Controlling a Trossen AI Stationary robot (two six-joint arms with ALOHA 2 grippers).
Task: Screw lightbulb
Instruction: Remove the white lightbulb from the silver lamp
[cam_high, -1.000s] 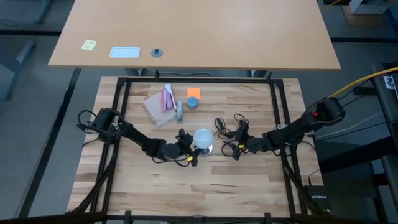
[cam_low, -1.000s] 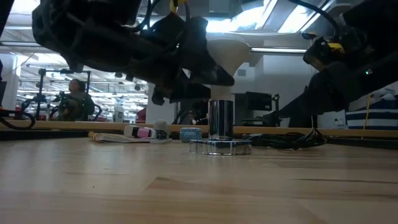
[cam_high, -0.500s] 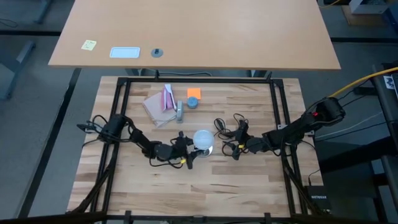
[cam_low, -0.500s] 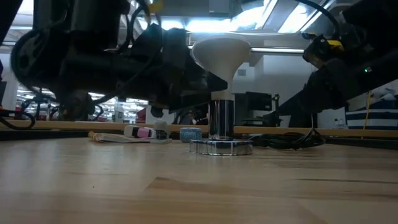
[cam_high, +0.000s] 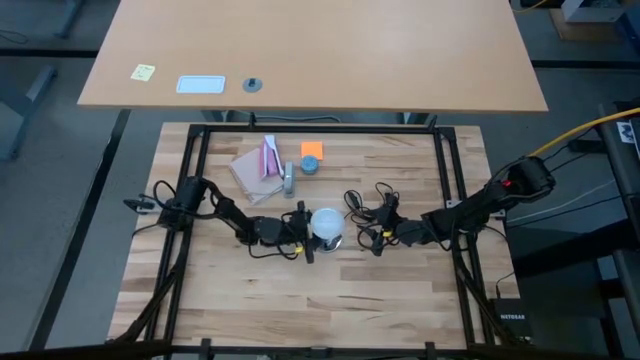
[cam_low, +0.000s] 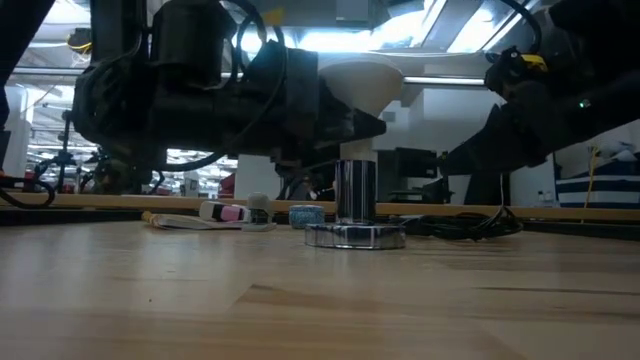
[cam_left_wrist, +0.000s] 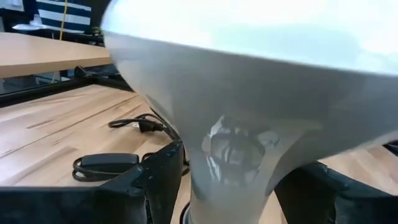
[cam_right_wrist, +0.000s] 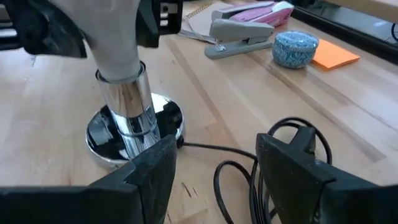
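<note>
Left hand (cam_high: 303, 238): at the bulb's neck, a finger on each side, narrowed about it. Whether the pads press the neck I cannot tell; the left wrist view shows dark fingers (cam_left_wrist: 158, 171) close beside it.
Bulb (cam_high: 326, 224): upright at mid-tabletop, its silver base seated in the socket (cam_right_wrist: 134, 127), globe uppermost.
Right hand (cam_high: 377, 238): waits just right of the socket, fingers apart, holding nothing, near the black cord (cam_right_wrist: 239, 177).
Step in hand: by my judgement, a re-grip between turns of the screwing, the bulb already standing in the socket by itself.
Next move: calls for a firm pinch on the neck, then a twist about the upright axis without tipping the socket; the right hand might steady the socket's foot.
High view: both arms, plus a stapler (cam_high: 288, 178), an orange note (cam_high: 312, 150) and a blue round piece (cam_high: 310, 165) behind.
Low view: the globe (cam_low: 360, 80) flaring above the left hand, and the chrome foot flat on the tabletop (cam_low: 300, 300).
Right wrist view: the chrome stem and foot of the socket.
</note>
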